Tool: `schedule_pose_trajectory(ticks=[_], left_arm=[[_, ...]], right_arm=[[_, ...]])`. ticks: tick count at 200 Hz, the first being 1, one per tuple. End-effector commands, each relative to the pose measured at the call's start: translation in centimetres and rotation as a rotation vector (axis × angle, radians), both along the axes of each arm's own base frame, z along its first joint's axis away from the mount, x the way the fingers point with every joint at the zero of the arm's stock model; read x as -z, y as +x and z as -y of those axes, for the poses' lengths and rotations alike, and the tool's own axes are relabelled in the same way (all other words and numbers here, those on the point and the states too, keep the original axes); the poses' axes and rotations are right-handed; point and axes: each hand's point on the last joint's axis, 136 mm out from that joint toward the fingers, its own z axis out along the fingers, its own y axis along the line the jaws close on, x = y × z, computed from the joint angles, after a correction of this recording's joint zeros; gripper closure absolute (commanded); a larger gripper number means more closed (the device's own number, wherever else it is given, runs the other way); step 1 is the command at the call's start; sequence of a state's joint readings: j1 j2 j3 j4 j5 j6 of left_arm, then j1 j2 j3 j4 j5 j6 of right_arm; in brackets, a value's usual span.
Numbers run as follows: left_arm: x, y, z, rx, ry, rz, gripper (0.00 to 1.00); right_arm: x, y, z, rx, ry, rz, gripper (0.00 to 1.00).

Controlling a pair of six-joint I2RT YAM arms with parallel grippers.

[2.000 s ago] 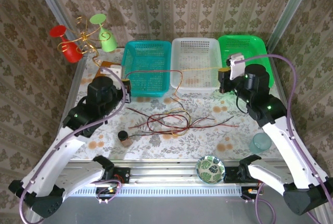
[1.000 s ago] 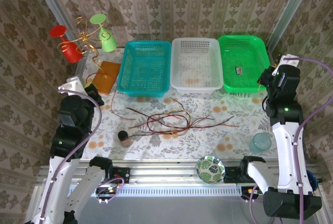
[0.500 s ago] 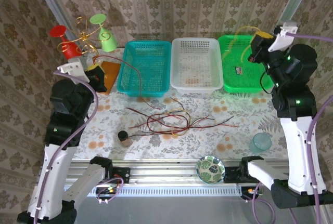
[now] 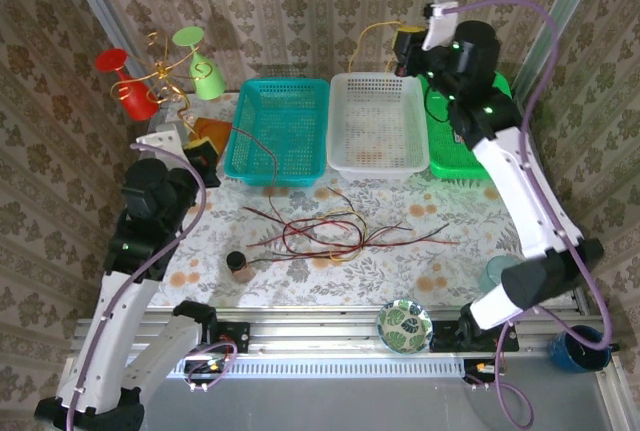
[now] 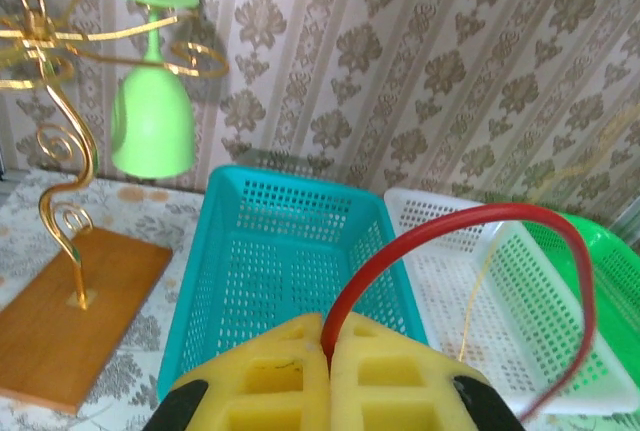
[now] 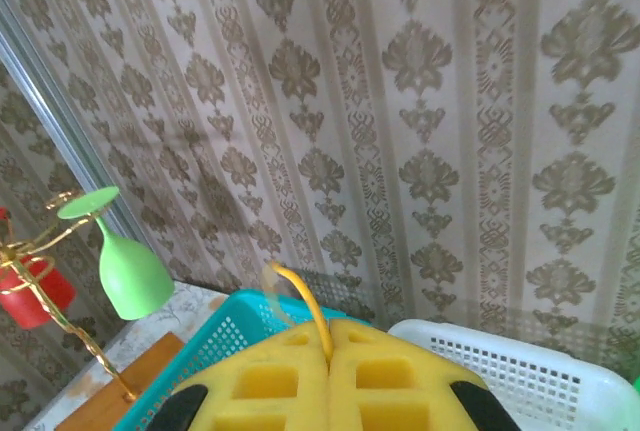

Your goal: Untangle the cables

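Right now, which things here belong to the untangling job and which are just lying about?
Job: tangled cables, red cable in left gripper, yellow cable in right gripper.
Lying about: goblet stand, patterned bowl, small jar, cup.

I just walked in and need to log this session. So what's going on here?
Two robot arms are working on a tangle of thin cables. The left claw is shut on a red cable that arcs up over the teal basket. The right claw is shut on a yellow cable, raised high toward the back wall near the white basket. The other cables lie in a loose heap on the table.
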State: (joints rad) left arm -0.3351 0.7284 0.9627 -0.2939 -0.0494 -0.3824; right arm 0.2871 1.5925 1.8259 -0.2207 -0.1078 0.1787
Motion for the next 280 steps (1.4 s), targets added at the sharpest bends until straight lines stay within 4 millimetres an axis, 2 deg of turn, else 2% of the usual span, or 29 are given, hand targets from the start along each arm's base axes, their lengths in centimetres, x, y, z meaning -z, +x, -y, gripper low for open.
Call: schedule_pose_trajectory(ticks=[1,59,92,111,119,131,154,160,185,210,232,248,261,274,280], left_arm=[[0.0,-0.6,0.1,0.002,-0.044,0.01,1.0],[2.5,0.2,1.2,0.025,-0.052,-0.041,1.0],[3.3,0.7,1.4,0.024,-0.054,-0.067,1.0],[3.4,0.8,1.5,0.022,-0.053,-0.074,1.0],[3.6,0.8,1.4,0.02,-0.05,-0.078,1.0],[3.6,0.8,1.4,0.02,-0.051,-0.079,1.0],[3.8,0.8,1.6,0.029,-0.052,-0.083,1.0],[3.8,0.8,1.8,0.041,-0.048,-0.078,1.0],[4.0,0.7,2.5,0.078,-0.041,-0.077,1.0],[4.4,0.6,2.8,0.091,-0.037,-0.092,1.0],[4.5,0.4,2.9,0.095,-0.033,-0.103,1.0],[4.7,0.3,3.0,0.092,-0.032,-0.11,1.0],[4.6,0.2,3.0,0.091,-0.032,-0.113,1.0],[4.4,0.2,2.9,0.087,-0.034,-0.109,1.0],[4.2,0.2,2.8,0.081,-0.031,-0.106,1.0]], right_arm=[[-5.0,-0.3,0.8,0.04,-0.022,0.121,1.0],[-7.4,0.0,1.3,0.07,-0.106,0.215,1.0],[-7.2,1.0,1.1,0.065,-0.128,0.202,1.0],[-5.8,2.0,1.8,0.094,-0.133,0.169,1.0],[-4.3,2.7,2.1,0.111,-0.144,0.131,1.0],[-0.7,4.2,2.9,0.153,-0.173,0.039,1.0],[8.9,6.9,4.6,0.26,-0.225,-0.184,1.0],[11.6,7.4,4.5,0.262,-0.229,-0.247,1.0],[22.1,8.0,3.3,0.234,-0.294,-0.504,1.0],[30.0,7.9,3.1,0.246,-0.381,-0.663,1.0],[35.1,7.5,3.7,0.264,-0.445,-0.785,1.0],[37.6,7.1,4.2,0.275,-0.481,-0.857,1.0],[38.4,6.8,4.0,0.258,-0.483,-0.887,1.0],[38.4,6.7,4.0,0.245,-0.478,-0.892,0.88],[37.8,6.7,3.7,0.233,-0.47,-0.887,0.83]])
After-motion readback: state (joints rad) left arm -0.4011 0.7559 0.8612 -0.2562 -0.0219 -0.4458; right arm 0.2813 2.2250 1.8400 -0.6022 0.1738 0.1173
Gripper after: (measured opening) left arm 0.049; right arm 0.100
